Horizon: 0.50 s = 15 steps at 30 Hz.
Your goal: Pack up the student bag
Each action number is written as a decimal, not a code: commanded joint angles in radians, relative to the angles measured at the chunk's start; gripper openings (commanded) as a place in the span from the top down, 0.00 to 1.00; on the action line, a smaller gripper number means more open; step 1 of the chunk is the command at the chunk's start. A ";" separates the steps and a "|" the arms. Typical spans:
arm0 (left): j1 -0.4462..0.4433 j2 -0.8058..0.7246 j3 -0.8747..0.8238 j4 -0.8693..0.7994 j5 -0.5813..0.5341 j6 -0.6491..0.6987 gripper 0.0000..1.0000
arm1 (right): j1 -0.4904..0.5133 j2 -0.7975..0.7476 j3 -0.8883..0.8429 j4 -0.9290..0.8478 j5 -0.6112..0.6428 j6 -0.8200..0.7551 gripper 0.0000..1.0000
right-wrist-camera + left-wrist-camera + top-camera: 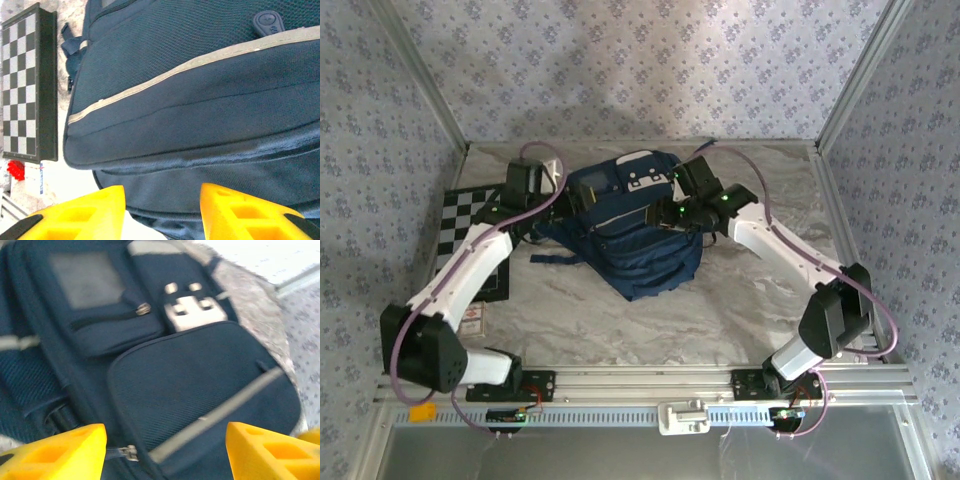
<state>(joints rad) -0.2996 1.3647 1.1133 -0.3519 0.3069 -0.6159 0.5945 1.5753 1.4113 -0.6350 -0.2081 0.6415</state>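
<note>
The student bag (630, 225), navy with white-grey patches and pale piping, lies flat in the middle of the marbled table. My left gripper (558, 205) is at the bag's left side. In the left wrist view the left gripper (166, 445) is open, its yellow fingers (75, 450) wide apart just above a front pocket (190, 375), with a metal zip pull (131, 453) beside the left finger. My right gripper (663, 215) hovers over the bag's upper right part. The right wrist view shows the right gripper (162, 197) open, with mostly bag fabric (200, 75) beyond it.
A folded chessboard (470, 235) lies left of the bag under the left arm, also seen as a chessboard (27, 85) in the right wrist view. A small white-and-red card (472, 322) sits near it. Patterned walls and metal posts enclose the table.
</note>
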 commanded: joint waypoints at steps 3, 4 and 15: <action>0.038 0.131 -0.044 0.172 0.096 -0.324 0.39 | -0.001 0.046 0.026 0.028 0.061 0.046 0.57; 0.039 0.152 -0.052 0.217 0.113 -0.349 0.40 | -0.003 0.051 0.021 0.030 0.064 0.047 0.57; -0.005 0.306 -0.031 0.363 0.116 -0.514 0.71 | -0.074 0.097 -0.009 0.055 0.061 0.016 0.60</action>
<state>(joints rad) -0.2726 1.6562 1.0546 -0.0532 0.3935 -1.0676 0.5575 1.6432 1.4071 -0.5873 -0.1764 0.6689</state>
